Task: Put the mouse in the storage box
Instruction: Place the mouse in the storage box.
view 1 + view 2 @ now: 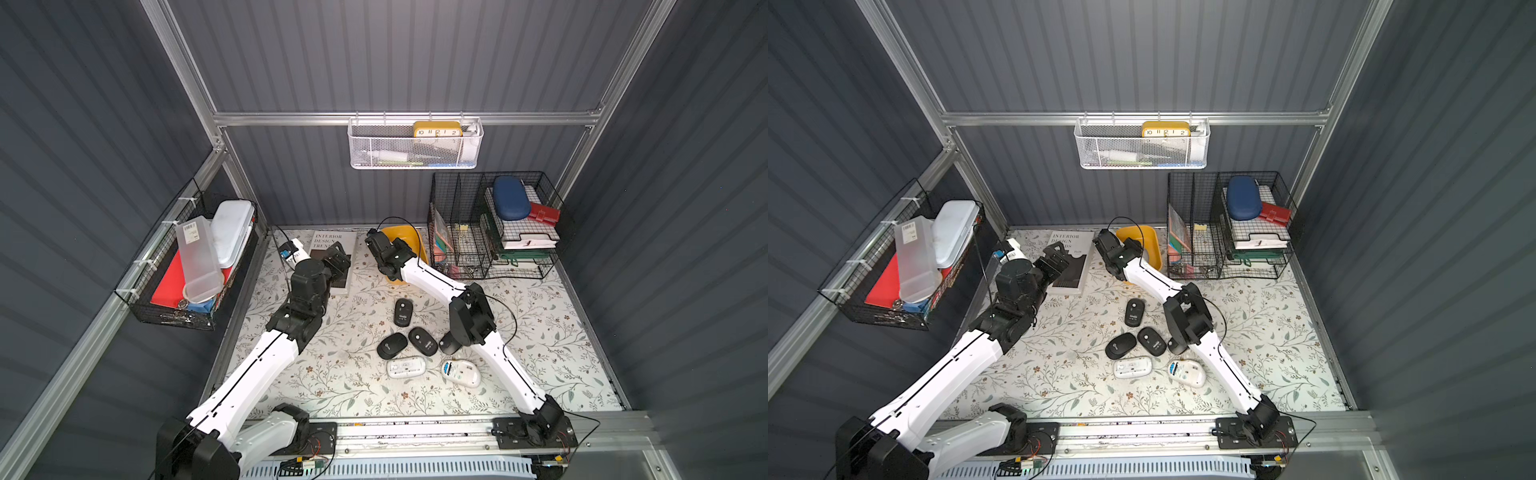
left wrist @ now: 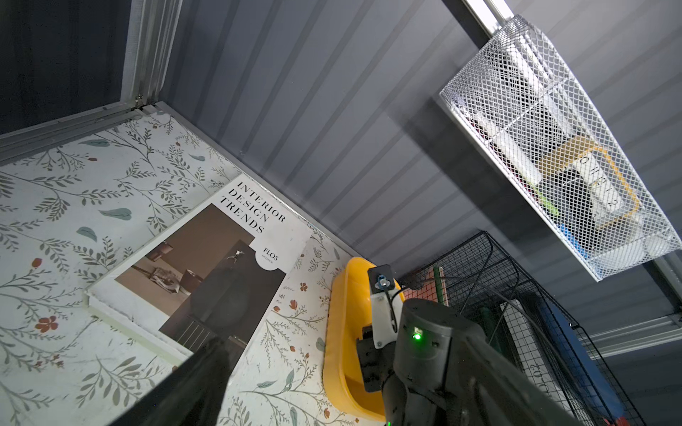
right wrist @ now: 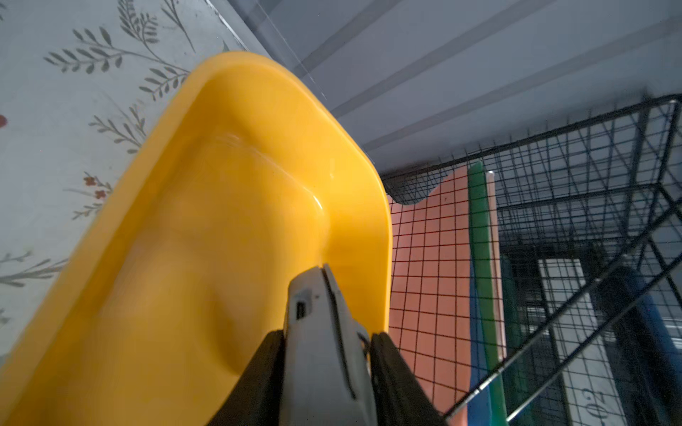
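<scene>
Inspector: Stage in hand?

Assessor: Delivery, in my judgement. Right gripper point(image 3: 327, 341) was clamped on the grey mouse point(image 3: 321, 372), held over the storage box point(image 3: 258, 110), near the wall beside the black wire organiser point(image 3: 575, 191). Left gripper point(image 1: 338, 259) stood with jaws wide apart, empty, above the book point(image 2: 206, 265).

Inspector: Next requirement?

Assessor: Probably a short descent, then release well inside the rim. Whether the mouse touched the floor could not be confirmed.

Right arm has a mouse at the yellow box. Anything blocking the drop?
Nothing visible. The right gripper holds the grey mouse over the storage box, whose visible floor is bare. The black wire organiser stands beside the box, outside the path.
</scene>
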